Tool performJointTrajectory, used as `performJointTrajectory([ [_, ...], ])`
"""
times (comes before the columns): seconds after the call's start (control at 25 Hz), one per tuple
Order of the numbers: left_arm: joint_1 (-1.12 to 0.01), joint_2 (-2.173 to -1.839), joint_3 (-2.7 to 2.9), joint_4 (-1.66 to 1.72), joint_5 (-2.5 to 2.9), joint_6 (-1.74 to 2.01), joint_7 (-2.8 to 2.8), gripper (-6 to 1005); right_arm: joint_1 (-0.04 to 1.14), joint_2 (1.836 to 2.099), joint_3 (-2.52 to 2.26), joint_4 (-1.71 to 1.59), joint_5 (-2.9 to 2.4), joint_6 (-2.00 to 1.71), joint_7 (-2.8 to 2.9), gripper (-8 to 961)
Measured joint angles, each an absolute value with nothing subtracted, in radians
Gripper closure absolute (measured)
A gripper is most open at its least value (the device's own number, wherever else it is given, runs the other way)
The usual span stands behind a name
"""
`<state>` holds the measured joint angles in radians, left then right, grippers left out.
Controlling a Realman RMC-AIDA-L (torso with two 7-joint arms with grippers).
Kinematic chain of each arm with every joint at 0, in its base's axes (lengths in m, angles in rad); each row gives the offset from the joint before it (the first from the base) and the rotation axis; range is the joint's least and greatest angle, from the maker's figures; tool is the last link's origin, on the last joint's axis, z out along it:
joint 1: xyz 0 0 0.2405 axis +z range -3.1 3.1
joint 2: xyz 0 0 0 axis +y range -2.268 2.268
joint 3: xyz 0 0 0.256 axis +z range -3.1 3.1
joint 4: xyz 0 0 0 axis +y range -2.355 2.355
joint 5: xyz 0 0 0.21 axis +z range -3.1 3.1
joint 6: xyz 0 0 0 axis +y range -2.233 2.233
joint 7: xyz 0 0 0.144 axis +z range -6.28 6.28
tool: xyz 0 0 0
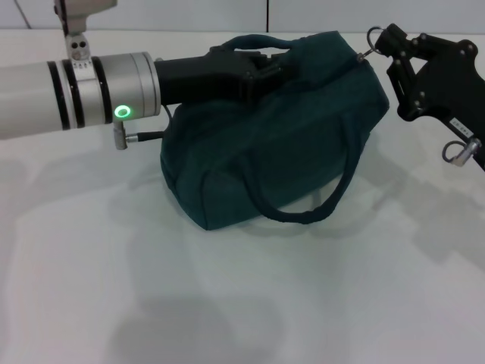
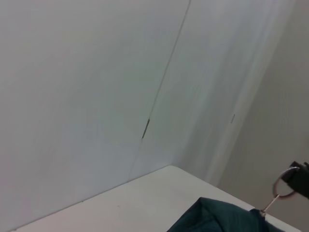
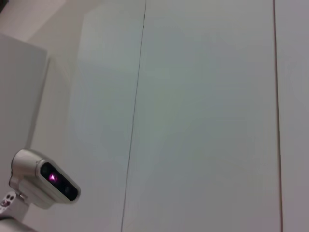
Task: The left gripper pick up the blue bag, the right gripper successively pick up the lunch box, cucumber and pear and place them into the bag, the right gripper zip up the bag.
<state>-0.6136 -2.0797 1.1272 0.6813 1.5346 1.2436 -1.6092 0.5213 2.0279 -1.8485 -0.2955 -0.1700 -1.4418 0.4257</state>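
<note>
The blue bag (image 1: pixel 265 152) stands on the white table, its top closed; a corner of the blue bag (image 2: pixel 217 220) also shows in the left wrist view. My left gripper (image 1: pixel 264 67) reaches in from the left and is closing on the bag's upper loop handle (image 1: pixel 261 42). My right gripper (image 1: pixel 388 41) is at the bag's far right top corner, shut on the metal ring pull (image 1: pixel 373 34) of the zipper. In the left wrist view the ring pull (image 2: pixel 284 185) hangs from the black right gripper (image 2: pixel 301 178). The lunch box, cucumber and pear are out of view.
The bag's second handle (image 1: pixel 318 208) droops down its front side onto the table (image 1: pixel 227 303). White wall panels stand behind. The right wrist view shows only the wall and the robot's left wrist camera (image 3: pixel 43 186).
</note>
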Motion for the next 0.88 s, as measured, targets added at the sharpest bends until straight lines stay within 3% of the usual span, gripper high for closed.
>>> performJointTrajectory([
  [0.08, -0.605, -2.081, 1.127, 0.686, 1.533, 1.246, -1.603, 845, 0.520, 2.028, -1.851, -0.296, -0.171, -1.458, 0.431, 937],
  [0.56, -0.491, -2.079, 1.101, 0.820, 1.513, 1.372, -1.566, 899, 0.519, 2.028, -1.876, -0.294, -0.166, -1.484, 0.501, 937],
  [0.88, -0.503, -2.082, 1.108, 0.811, 1.531, 1.374, -1.546, 947, 0.515, 2.028, -1.867, -0.288, -0.142, -1.396, 0.530, 937],
])
